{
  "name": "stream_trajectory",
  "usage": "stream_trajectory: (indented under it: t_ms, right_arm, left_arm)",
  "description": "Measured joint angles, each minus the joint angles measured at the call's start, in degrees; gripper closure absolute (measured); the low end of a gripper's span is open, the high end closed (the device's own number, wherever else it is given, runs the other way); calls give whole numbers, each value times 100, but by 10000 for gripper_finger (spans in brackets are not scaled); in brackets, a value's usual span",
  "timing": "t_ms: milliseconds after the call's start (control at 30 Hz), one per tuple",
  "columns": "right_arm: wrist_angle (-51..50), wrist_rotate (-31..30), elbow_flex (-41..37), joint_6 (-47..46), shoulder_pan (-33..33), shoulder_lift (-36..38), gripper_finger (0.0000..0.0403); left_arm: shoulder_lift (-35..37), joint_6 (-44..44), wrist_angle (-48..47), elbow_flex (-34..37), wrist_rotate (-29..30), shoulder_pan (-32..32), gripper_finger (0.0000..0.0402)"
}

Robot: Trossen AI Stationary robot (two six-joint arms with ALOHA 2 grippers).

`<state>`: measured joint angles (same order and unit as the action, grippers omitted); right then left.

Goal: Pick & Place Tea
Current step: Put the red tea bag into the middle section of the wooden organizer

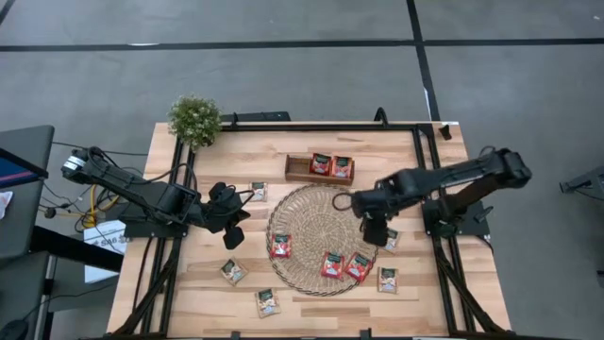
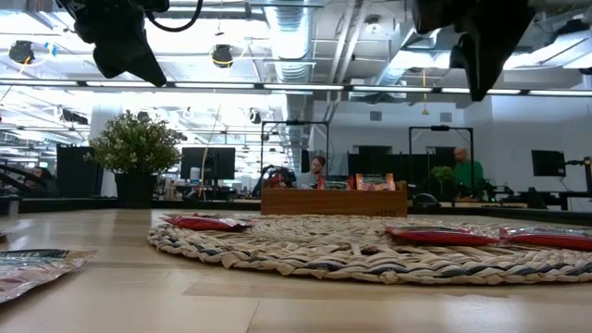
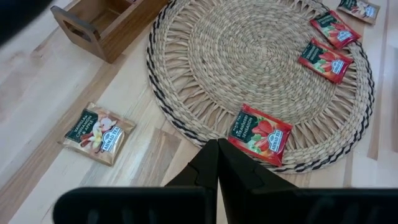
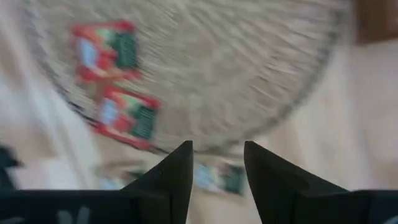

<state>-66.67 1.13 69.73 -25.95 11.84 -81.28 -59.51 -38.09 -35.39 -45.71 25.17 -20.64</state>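
Small square tea sachets lie flat about a round straw mat (image 1: 316, 238). Three red ones rest on the mat (image 1: 279, 246) (image 1: 332, 264) (image 1: 358, 266), and two more red ones stand in the wooden tray (image 1: 319, 168). Whitish ones lie on the table (image 1: 258, 191) (image 1: 233, 271) (image 1: 267, 302) (image 1: 388, 280) (image 1: 390, 239). My left gripper (image 3: 217, 158) is shut and hangs in the air off the mat's left edge, near a red sachet (image 3: 260, 134). My right gripper (image 4: 217, 155) is open, up over the mat's right edge, with a whitish sachet (image 4: 217, 177) below it.
A potted plant (image 1: 194, 119) stands at the table's far left corner. The tray sits just beyond the mat's far edge. Black frame rails (image 1: 427, 179) run along the table's left, right and far sides. In the low view both grippers (image 2: 120, 42) (image 2: 490, 46) hang well above the table.
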Motion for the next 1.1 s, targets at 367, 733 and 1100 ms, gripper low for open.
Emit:
stream_trajectory:
  t_ms: [367,733,1100]
  right_arm:
    - [1020,53,-479,-768,927,-684,258]
    - [1082,169,-476,-1118,1240,-1768,185]
    - [1460,188,-471,-1164,1431,-2318,179]
  left_arm:
    - [2,-9,3,1,-7,0,401]
    - [2,-47,46,2,-24,0,401]
    - [2,-46,43,2,-110,0,401]
